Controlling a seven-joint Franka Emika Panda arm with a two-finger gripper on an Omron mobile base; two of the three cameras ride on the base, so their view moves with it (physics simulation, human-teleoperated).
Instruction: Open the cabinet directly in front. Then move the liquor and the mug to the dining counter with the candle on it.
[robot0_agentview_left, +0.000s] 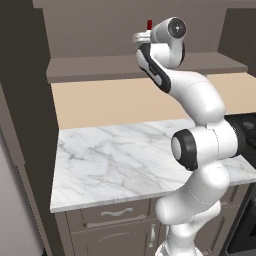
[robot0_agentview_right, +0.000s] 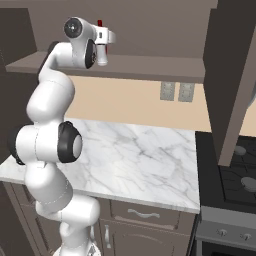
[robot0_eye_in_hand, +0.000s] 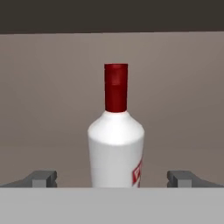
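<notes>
My pincer is spread wide, grasping nothing. In the hand view its two dark fingertips rise low at either side, with plenty of daylight between them. In the base views my white arm climbs from the floor, crosses over the marble desk, and reaches up so that the pincer sits at the mouth of the cabinet, whose door stands swung open at the right of the right base view.

Just beyond the fingertips, centred in the gap, stands the liquor, a white bottle with a narrow neck and red cap, upright on the cabinet shelf. Neither fingertip seems to touch it. In the left base view just its red cap peeks out past my wrist; in the right one its white lower body shows too. Behind it is the plain grey-brown back wall. I cannot see the mug from here.

I judge the step in hand to be taking hold of the liquor. To do it well, I should ease straight forward, keeping the bottle centred, until both fingertips flank the broad white body below the shoulder, never the thin neck. Then close evenly, so neither side nudges it first and tips it. Lift slightly before drawing back, keeping it upright past the shelf edge.
</notes>
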